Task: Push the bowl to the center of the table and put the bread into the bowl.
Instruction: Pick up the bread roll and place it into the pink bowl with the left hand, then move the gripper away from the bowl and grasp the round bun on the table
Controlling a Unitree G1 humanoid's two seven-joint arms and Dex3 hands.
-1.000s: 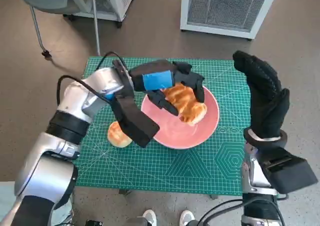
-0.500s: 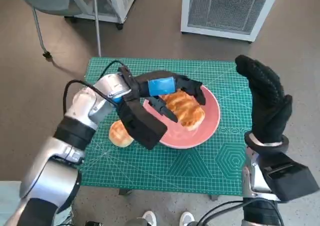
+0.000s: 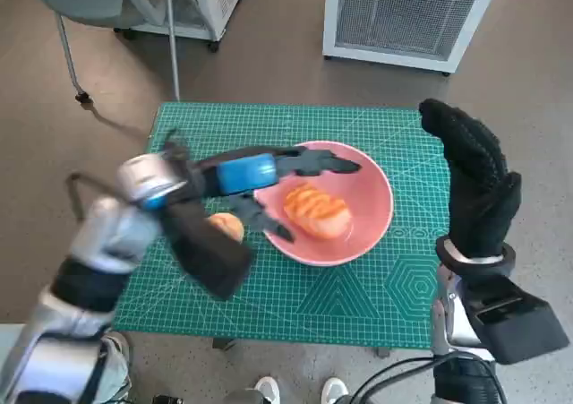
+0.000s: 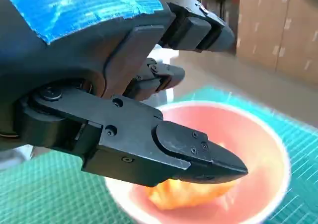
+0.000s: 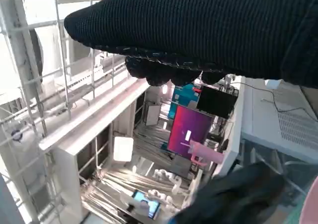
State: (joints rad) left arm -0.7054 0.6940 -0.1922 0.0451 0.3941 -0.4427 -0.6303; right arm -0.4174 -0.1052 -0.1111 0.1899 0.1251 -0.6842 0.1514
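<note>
The black left hand with blue tape across its back [image 3: 269, 176] hovers over the left rim of the round pink bowl [image 3: 372, 229], fingers spread, grasping nothing. Just left of the bowl, a small golden bread roll [image 3: 226, 226] lies on the green gridded cutting mat [image 3: 358, 296]. Inside the bowl, near the mat's middle, rests a glazed orange-brown bread [image 3: 316, 210]. At the mat's right edge, the black knitted-glove right hand [image 3: 474, 176] is raised, flat and empty.
</note>
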